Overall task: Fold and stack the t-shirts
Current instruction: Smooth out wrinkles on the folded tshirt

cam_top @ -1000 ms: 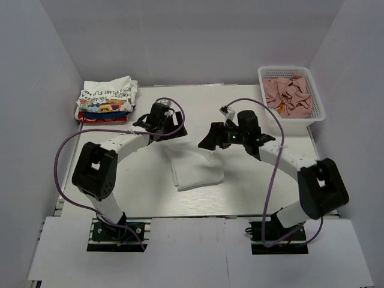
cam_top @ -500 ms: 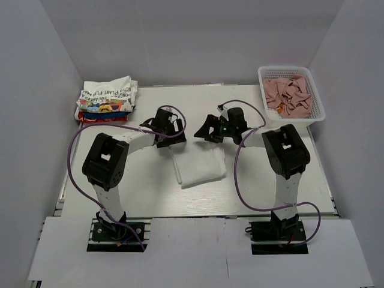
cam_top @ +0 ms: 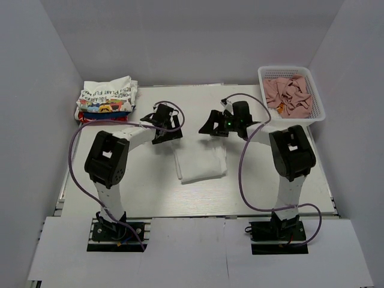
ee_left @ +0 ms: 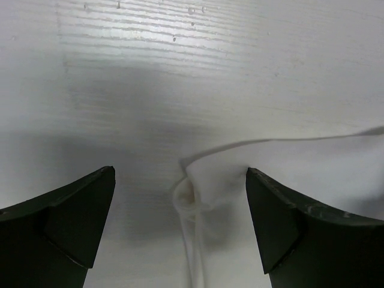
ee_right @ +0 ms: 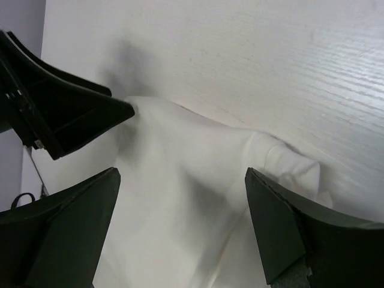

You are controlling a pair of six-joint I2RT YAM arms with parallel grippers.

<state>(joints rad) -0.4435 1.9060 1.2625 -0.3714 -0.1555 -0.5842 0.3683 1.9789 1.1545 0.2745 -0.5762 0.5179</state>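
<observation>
A plain white t-shirt (cam_top: pixel 201 162) lies folded into a rectangle at the table's centre. My left gripper (cam_top: pixel 165 133) hangs open over its far left corner. In the left wrist view that rolled corner (ee_left: pixel 195 195) sits between the spread fingers (ee_left: pixel 72 222), untouched. My right gripper (cam_top: pixel 208 129) is open above the far right corner. The right wrist view shows white cloth (ee_right: pixel 180 186) under the wide jaws, with nothing held. A stack of folded t-shirts (cam_top: pixel 107 99) rests at the back left, a white one with black lettering on top.
A white mesh basket (cam_top: pixel 315 96) with pinkish-brown cloths stands at the back right. Purple cables (cam_top: pixel 243 174) loop from both arms over the table. White walls close in the left, right and far sides.
Both arms have drawn in, elbows raised. The right gripper moved lower over the shirt's far right corner. The shirt now lies flatter. Both grippers stayed open.
</observation>
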